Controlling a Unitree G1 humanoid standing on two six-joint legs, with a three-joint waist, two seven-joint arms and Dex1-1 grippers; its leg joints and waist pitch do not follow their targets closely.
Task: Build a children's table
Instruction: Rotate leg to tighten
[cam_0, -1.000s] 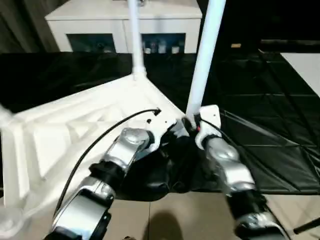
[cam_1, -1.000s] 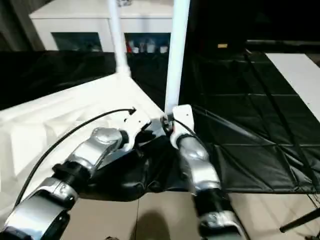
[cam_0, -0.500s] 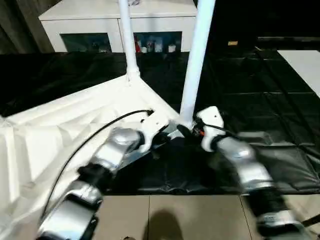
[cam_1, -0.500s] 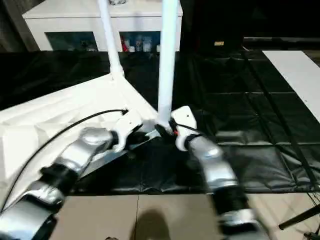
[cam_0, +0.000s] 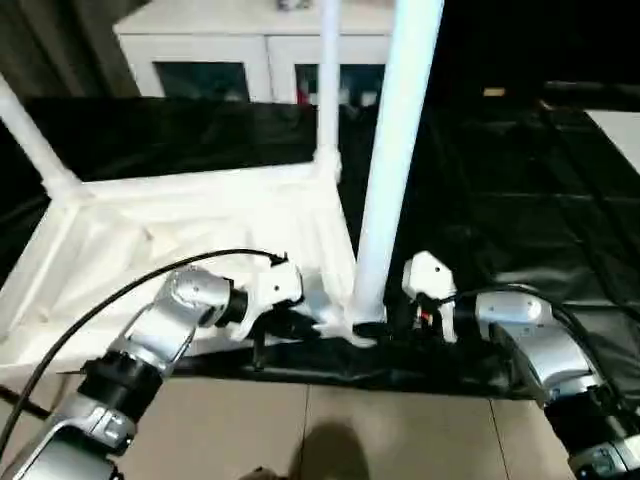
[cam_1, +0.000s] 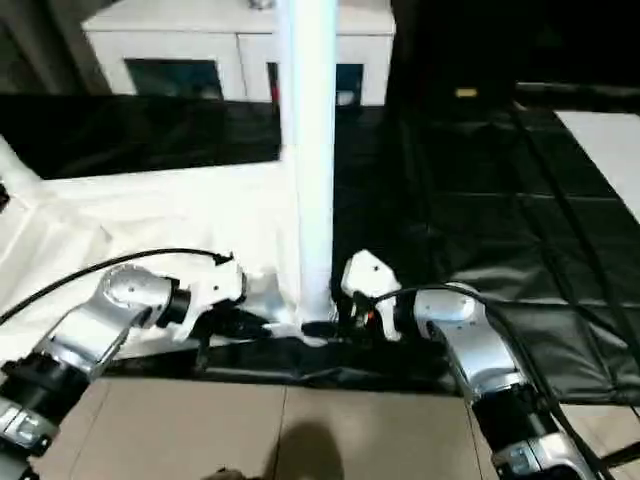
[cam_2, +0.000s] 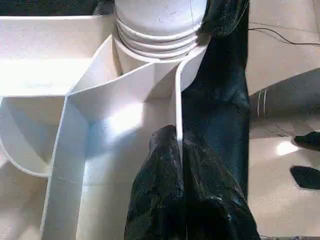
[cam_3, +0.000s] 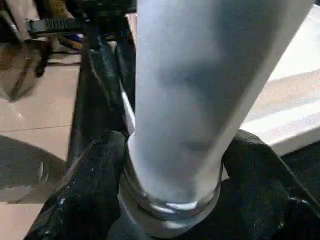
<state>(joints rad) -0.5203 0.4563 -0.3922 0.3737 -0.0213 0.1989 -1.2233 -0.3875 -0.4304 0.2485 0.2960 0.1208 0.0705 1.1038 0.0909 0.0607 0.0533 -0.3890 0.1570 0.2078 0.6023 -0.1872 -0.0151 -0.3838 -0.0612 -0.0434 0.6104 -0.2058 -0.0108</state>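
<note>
Right end effector (cam_3: 170, 165) around leg (cam_0: 395, 160) base

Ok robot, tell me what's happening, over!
Left gripper shut on white ribbed plastic tabletop rim. Right gripper around near white round leg at its corner socket. Three legs upright. Nothing in the way.

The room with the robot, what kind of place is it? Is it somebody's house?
Probably an indoor workshop or test room, not clearly a home. There is a big black-covered table, a white cabinet with glass doors behind it, and a plain tiled floor.
</note>
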